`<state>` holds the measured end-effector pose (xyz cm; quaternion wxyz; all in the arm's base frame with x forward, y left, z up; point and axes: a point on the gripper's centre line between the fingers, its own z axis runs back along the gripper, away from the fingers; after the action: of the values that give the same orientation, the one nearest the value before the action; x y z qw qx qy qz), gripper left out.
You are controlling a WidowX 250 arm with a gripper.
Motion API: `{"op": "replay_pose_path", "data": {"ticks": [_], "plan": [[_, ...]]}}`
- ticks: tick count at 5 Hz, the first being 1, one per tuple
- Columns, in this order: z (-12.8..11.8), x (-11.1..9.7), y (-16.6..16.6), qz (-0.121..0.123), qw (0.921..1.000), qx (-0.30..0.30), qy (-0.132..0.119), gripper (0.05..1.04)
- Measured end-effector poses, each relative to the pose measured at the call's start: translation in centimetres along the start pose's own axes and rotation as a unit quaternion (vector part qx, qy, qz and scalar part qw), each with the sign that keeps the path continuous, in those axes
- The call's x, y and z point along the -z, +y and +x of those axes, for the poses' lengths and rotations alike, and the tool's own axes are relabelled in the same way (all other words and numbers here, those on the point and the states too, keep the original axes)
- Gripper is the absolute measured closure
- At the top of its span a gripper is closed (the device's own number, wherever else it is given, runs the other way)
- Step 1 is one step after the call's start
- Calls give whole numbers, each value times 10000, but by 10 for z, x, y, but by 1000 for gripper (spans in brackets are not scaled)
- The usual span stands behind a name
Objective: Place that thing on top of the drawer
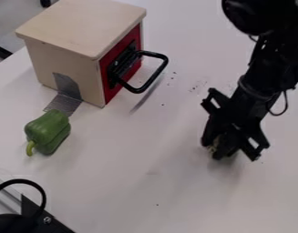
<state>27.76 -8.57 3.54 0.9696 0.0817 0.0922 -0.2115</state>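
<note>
In the camera view, the black gripper (215, 150) hangs low over the right side of the table, its rigid fingers clenched on a small thing (214, 142), of which a mottled, tan-to-olive patch shows between the dark tips. The rest of it is hidden, so I cannot tell its full shape, which way it points or how its long axis runs. Angular black brackets flare out on both sides of the fingers, and a thin cable loops beside the arm (257, 88). Around them spreads the smooth, pale table (145, 191), sprinkled with dark specks. Well apart, toward the upper left, stands a box of light wood (81, 22) with a flat, overhanging lid. Its drawer front (114, 53) is red and carries a bent black handle (155, 76). A strip of grey duct tape joins the box's side to the table. Near its foot lies a glossy, lobed green pepper (48, 129), long axis slanting, curled stem toward the lower left.
</note>
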Motion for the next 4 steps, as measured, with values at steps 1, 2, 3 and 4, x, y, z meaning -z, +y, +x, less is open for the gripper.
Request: {"op": "replay_pose_path", "data": {"ticks": [1,2,3,4], "plan": [[2,-32,32,-230,9981,-517,-244,903],[1,-71,67,-462,9915,-1093,-530,940],[-11,-97,112,-633,9794,-1771,-736,959],[-30,-98,145,-821,9680,-2276,-664,963]]}}
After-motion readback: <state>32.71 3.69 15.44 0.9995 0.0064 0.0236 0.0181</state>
